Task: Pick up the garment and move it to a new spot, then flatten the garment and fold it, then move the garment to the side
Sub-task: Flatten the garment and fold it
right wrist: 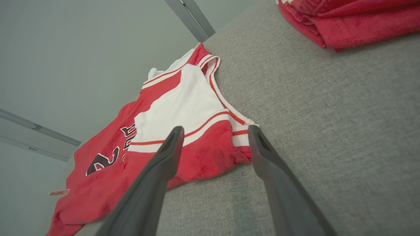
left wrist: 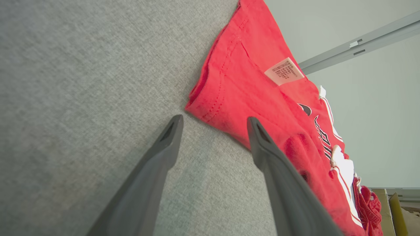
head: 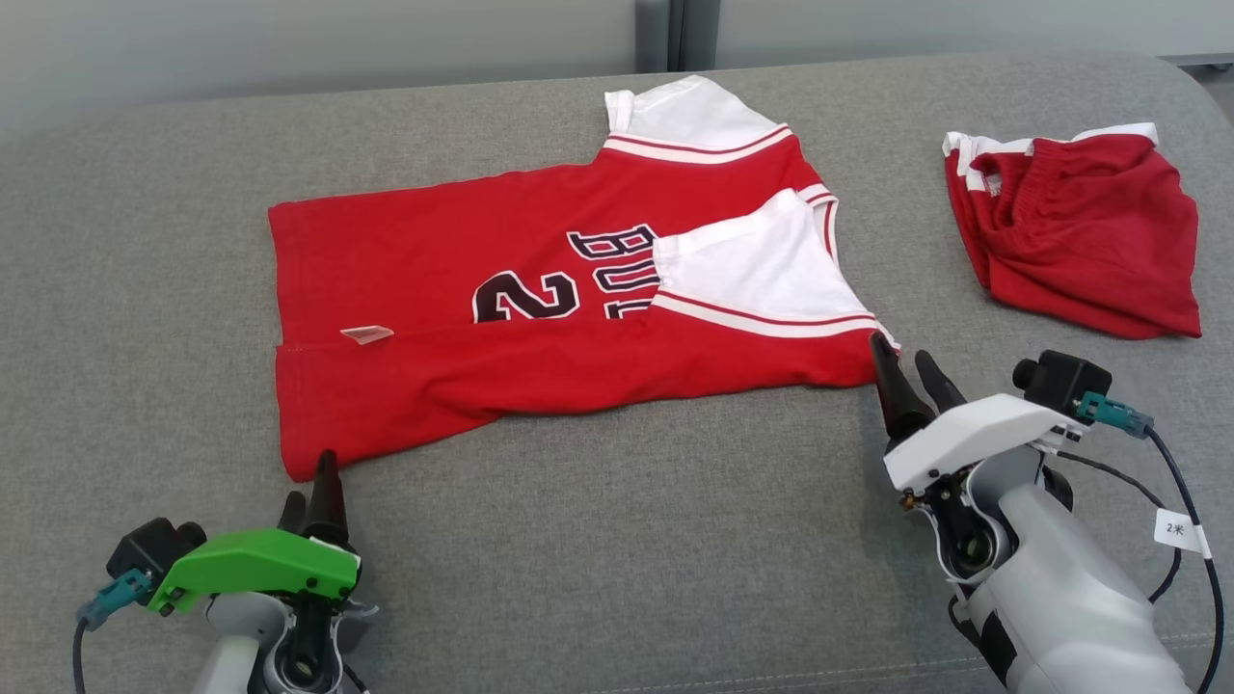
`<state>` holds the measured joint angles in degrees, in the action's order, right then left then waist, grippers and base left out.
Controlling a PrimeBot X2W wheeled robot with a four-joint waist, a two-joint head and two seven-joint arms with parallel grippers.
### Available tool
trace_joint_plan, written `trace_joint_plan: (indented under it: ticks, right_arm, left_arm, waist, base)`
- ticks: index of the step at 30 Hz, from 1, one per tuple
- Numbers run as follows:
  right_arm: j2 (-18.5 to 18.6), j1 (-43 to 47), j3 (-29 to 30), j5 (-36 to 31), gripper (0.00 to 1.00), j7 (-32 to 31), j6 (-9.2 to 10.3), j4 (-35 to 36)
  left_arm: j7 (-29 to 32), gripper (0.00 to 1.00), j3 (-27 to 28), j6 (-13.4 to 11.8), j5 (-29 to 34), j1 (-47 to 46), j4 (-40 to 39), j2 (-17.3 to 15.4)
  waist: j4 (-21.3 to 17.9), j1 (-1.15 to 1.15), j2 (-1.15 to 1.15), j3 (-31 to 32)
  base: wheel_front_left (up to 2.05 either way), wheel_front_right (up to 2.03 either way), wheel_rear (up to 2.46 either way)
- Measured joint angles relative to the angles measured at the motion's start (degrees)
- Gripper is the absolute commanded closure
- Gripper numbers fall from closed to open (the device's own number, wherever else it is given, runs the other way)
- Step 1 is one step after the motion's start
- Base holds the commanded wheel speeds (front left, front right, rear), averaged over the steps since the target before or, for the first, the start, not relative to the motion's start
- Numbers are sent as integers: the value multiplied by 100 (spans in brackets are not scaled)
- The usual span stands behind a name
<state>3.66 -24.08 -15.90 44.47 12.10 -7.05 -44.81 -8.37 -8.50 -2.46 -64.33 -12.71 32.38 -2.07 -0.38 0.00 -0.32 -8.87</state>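
The garment [head: 463, 289] is a red jersey with white shoulder panels and dark lettering. It lies spread on the grey cushion [head: 627, 540], its near long edge folded over. My left gripper [head: 310, 477] is open just short of the jersey's near left corner [left wrist: 203, 108], which sits ahead of the gap between the fingers. My right gripper [head: 900, 349] is open too. Its fingertips straddle the jersey's near right corner [right wrist: 239, 141], by the white striped trim. Nothing is held in either gripper.
A second red garment with white trim [head: 1080, 236] lies crumpled at the far right of the cushion, also seen in the right wrist view [right wrist: 347, 19]. A small white care label [head: 366, 333] sticks out of the jersey. A pale wall rises behind.
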Motion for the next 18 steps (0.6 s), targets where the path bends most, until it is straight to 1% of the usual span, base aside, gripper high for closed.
trace_joint_plan:
  ticks: [4,11,18]
  right_arm:
    - [-11,121,-5,207,0,-1,0,-29]
    - [-23,148,-96,497,0,-84,0,-88]
    - [-22,98,-208,503,0,-208,0,-202]
  left_arm:
    - [51,0,-121,0,-232,10,-104,2]
    - [56,0,-265,-56,-413,10,-203,2]
    - [49,0,-326,-112,-714,-7,-330,2]
  waist:
    - [-23,0,0,11]
    - [-58,0,0,-33]
    - [-15,0,0,-151]
  base:
    - [0,0,0]
    - [0,0,0]
    - [0,0,0]
